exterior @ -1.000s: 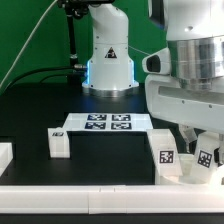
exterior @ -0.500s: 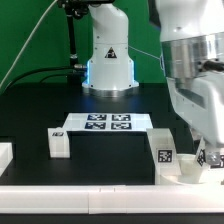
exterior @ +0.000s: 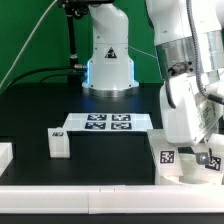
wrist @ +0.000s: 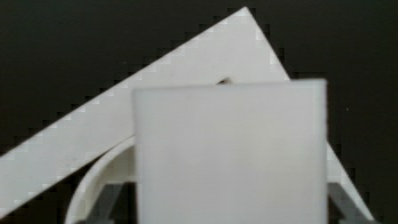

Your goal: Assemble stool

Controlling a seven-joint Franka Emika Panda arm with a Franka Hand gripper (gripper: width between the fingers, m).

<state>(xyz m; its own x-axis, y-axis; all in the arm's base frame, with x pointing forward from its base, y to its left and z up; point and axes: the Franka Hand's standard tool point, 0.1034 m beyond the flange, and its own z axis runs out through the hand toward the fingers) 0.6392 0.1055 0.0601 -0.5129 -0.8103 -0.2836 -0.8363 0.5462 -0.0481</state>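
Wrist view has the claw (wrist: 222, 205) pinching a white leg (wrist: 222, 150), jaws closed on its two flat sides so the block hangs square and upright beneath the wrist. That hold looks chosen to let the leg be screwed into a socket by twisting. Behind it a curved white edge shows low down, probably the seat's rim, and a white triangular shape (wrist: 196, 75) that I cannot name. In the exterior view the claw and its leg are low at the exterior view's right, right at the tagged seat (exterior: 170, 160), which rests on the bench (exterior: 40, 110) close to the front rail (exterior: 80, 190). Whether leg and seat touch I cannot tell. I judge this to be the fitting step, though whether the leg is seated in its socket is not shown. Room is tight here: the rail and the seat hem the claw in, so any correction should be small and mostly vertical. Toward the exterior view's left the bench is far more open, with the marker board (exterior: 108, 122) and a second leg (exterior: 58, 143) lying well apart from the work.
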